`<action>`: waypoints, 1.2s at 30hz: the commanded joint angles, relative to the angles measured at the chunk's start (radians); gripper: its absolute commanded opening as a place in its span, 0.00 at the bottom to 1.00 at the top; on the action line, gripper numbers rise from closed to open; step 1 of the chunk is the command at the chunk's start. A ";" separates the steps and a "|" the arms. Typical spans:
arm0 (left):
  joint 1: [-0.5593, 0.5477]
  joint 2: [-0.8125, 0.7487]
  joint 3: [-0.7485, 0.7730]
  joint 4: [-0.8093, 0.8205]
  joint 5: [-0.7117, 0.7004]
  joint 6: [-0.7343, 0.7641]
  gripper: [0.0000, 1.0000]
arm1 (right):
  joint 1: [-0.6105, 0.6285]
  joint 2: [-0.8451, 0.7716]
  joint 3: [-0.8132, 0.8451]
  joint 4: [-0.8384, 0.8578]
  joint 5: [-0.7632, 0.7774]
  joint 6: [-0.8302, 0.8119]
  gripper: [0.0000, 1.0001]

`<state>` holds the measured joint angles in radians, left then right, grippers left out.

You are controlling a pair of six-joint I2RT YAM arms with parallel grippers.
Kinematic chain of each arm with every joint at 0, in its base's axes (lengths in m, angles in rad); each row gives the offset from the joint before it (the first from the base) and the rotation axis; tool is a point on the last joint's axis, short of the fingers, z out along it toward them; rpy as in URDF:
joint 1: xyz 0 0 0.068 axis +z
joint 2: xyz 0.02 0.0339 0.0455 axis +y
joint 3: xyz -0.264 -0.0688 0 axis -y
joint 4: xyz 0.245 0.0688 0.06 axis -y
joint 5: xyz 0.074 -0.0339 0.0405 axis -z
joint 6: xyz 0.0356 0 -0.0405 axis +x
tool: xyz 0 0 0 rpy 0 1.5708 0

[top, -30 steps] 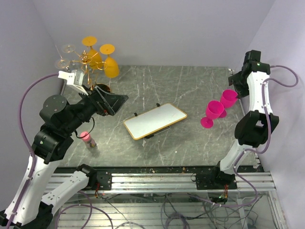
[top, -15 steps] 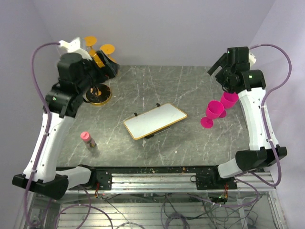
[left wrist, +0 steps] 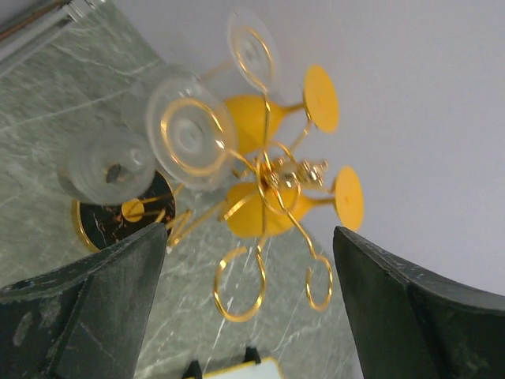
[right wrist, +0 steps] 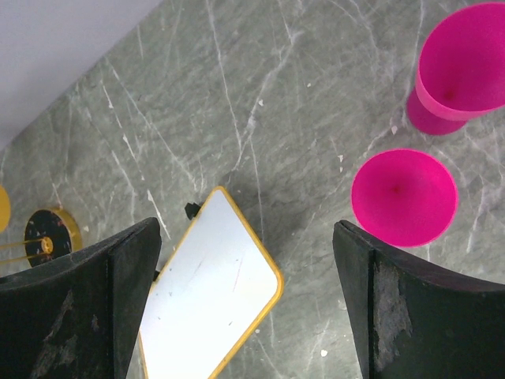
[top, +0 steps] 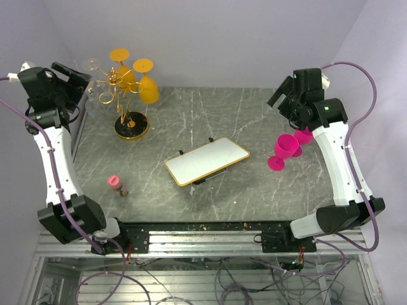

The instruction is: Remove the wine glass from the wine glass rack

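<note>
All the glasses (top: 148, 89) hang on the rack (top: 122, 105) at the far left, and the left gripper (left wrist: 248, 235), crowded over it half a second ago, now sits back left of it, released and empty, so no grasp is made; the right gripper (right wrist: 246, 229) is spread too.

**A robot test bench in a laboratory**

The place looks like a robotics lab. A white left arm (top: 54, 159) and a white right arm (top: 340, 159), each with a purple cable (top: 365, 82), are bolted to an aluminium rail (top: 203, 238) at the near edge of a grey marble-pattern table (top: 254, 114). Plain pale walls (top: 222, 38) close it on three sides. Loose wires (top: 222, 279) hang under the rail. On the table stand a gold wine glass rack (top: 124, 101), pink goblets (top: 284, 149) and a small whiteboard (top: 206, 161).
</note>
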<state>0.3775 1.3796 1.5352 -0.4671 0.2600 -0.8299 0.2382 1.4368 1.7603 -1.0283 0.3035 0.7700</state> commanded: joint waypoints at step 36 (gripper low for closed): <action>0.041 0.357 0.343 -0.265 -0.144 -0.174 0.48 | 0.036 -0.131 -0.113 0.091 0.162 -0.011 0.90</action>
<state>0.4156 1.7435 1.8896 -0.7521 0.0937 -1.0206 0.2687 1.3151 1.6455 -0.9466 0.4381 0.7654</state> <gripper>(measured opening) 0.508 0.901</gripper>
